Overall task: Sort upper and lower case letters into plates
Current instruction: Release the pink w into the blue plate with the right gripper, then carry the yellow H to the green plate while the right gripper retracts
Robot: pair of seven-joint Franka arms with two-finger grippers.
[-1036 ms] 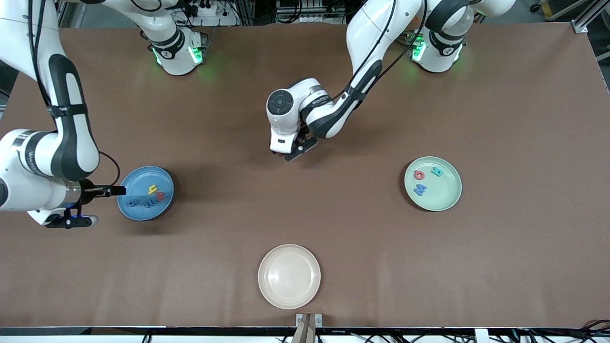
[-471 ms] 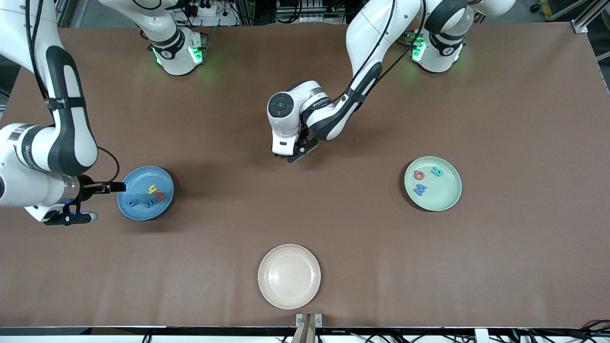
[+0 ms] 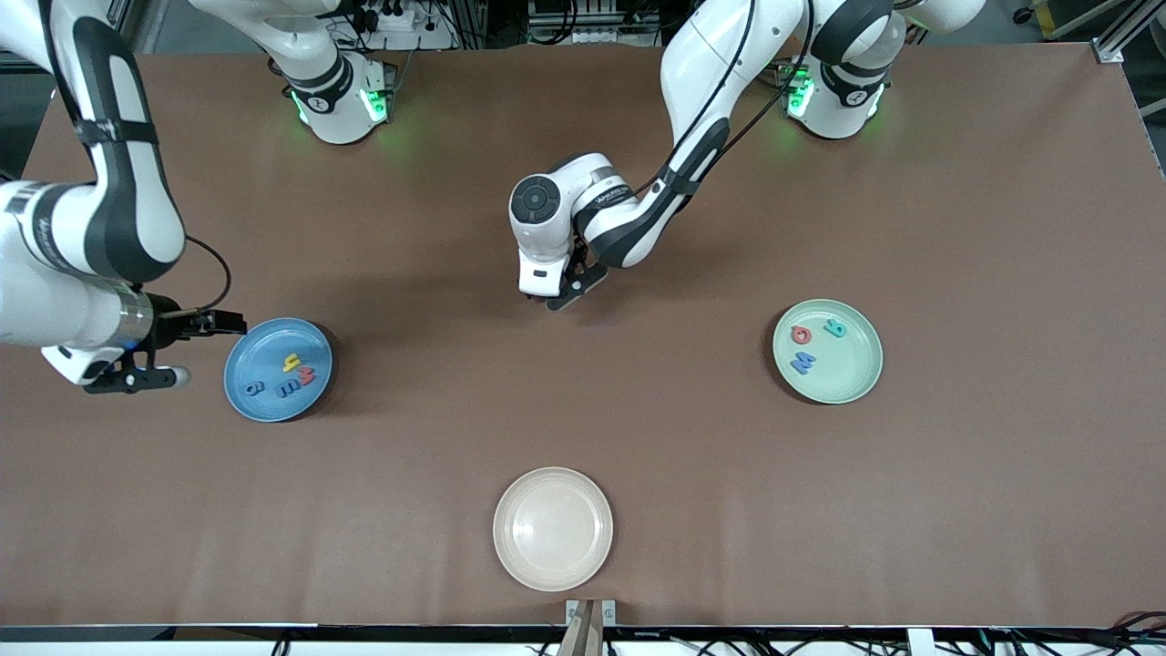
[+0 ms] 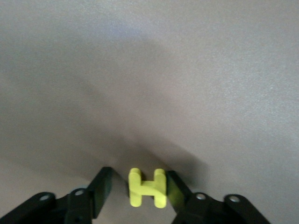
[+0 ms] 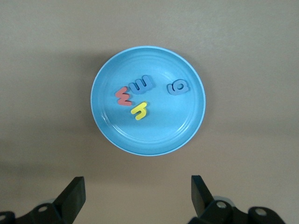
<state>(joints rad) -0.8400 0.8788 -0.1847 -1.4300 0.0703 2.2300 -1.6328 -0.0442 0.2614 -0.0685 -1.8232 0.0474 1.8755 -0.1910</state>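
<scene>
The left hand is down low in the middle of the tabletop, and its two fingers have come in from wide apart to sit close on both sides of a little yellow H. The H lies flat on the tabletop right between the fingers. They look as if they touch it or nearly touch it, but I cannot tell for sure that the squeeze is finished. The right hand has pulled back from the blue plate. A second ago its tip was over the plate's rim, and now it is up beside the plate with its fingers wide apart and nothing in them. So its job looks done for now. In the blue plate, just in front of the right hand, lie four small letters: one red, two blue and one yellow. The green plate, well away from both hands toward the left arm's end, holds three big letters: one red, one teal and one blue. The cream plate has nothing in it. I think the H is the last letter to sort. It is a big letter, so it should go in the green plate.
</scene>
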